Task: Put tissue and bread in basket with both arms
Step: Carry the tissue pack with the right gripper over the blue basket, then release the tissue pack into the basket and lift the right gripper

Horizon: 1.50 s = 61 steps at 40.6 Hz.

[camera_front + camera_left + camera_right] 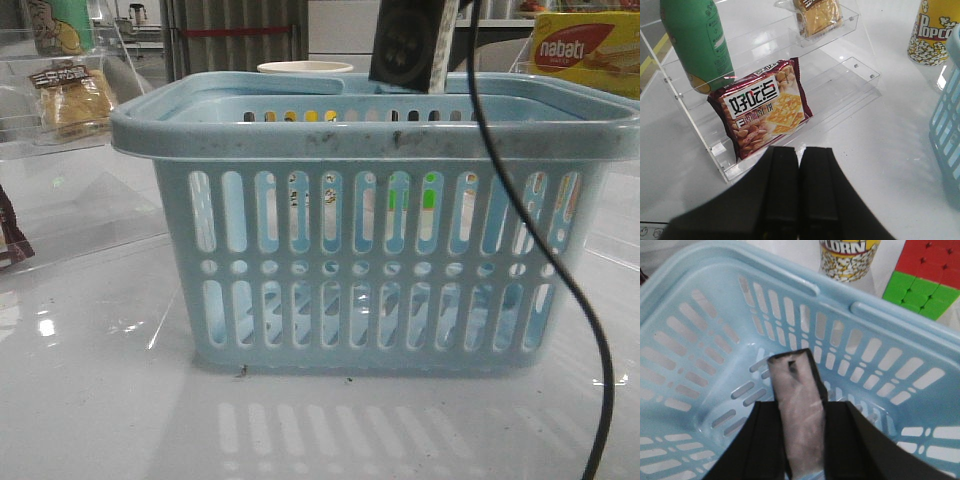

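Observation:
The light-blue basket [380, 220] stands mid-table; it also shows in the right wrist view [790, 275] and at the edge of the left wrist view [947, 125]. My right gripper [799, 405] is shut on the blackish tissue pack [795, 390] and holds it upright above the basket's inside. In the front view the tissue [410, 40] hangs over the back rim. The bread [817, 15] lies on the upper acrylic shelf, far left in the front view [75, 100]. My left gripper [799, 150] is shut and empty, above the table just in front of that shelf.
The acrylic shelf [850, 80] also holds a dark brown snack wrapper [762, 107] and a green bottle [697, 45]. A popcorn cup [847, 257] and a colour cube [920, 285] stand behind the basket. A nabati box [585, 50] is back right. A black cable [560, 250] hangs before the basket.

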Each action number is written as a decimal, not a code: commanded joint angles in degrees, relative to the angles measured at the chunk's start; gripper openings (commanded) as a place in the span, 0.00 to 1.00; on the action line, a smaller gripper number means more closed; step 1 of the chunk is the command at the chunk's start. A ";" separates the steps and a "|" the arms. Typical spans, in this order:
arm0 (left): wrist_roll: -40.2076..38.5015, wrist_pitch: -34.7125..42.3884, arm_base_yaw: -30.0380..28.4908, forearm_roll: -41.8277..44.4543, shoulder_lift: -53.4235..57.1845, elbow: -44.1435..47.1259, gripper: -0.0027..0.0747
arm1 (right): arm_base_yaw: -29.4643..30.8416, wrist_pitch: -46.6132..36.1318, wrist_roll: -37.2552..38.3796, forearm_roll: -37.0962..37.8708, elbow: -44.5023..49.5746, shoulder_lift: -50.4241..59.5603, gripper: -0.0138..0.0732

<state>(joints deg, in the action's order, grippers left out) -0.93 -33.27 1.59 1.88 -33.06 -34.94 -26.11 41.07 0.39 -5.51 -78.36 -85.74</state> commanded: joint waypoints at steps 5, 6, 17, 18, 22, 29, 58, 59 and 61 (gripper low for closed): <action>-0.46 4.33 0.10 -0.30 -0.47 -1.71 0.15 | -0.12 -3.51 0.04 -0.17 -2.17 -3.55 0.39; -0.46 4.33 0.10 -0.30 -0.47 -1.71 0.15 | -0.12 -3.45 0.04 -0.17 -2.17 -4.05 0.39; -0.46 4.33 0.10 -0.30 -0.47 -1.71 0.15 | -0.12 -2.46 0.04 0.33 -2.17 -6.47 0.67; -0.46 4.33 0.10 -0.30 -0.47 -1.71 0.15 | -0.12 -2.33 0.04 0.63 -2.17 -6.47 0.69; -0.46 4.33 0.10 -0.30 -0.47 -1.71 0.15 | -0.12 -1.03 0.04 1.51 -2.17 -5.84 0.71; -0.46 4.33 0.10 -0.30 -0.47 -1.71 0.15 | -0.37 -0.04 0.04 3.40 -1.72 -1.64 0.71; -0.46 8.78 0.10 0.44 -5.84 -1.71 0.59 | -1.66 -2.96 -1.89 7.41 24.66 37.03 0.71; -0.46 9.55 0.10 0.44 -6.47 -1.83 0.64 | -1.66 -2.90 -1.89 7.41 25.15 38.14 0.71; -0.46 10.31 0.10 0.44 -8.20 -2.58 0.71 | -1.66 -2.67 -1.84 7.35 26.09 39.49 0.71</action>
<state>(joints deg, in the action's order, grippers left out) -0.93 -29.41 1.59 2.10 -39.04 -34.94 -27.75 41.83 -0.69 1.02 -52.16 -49.29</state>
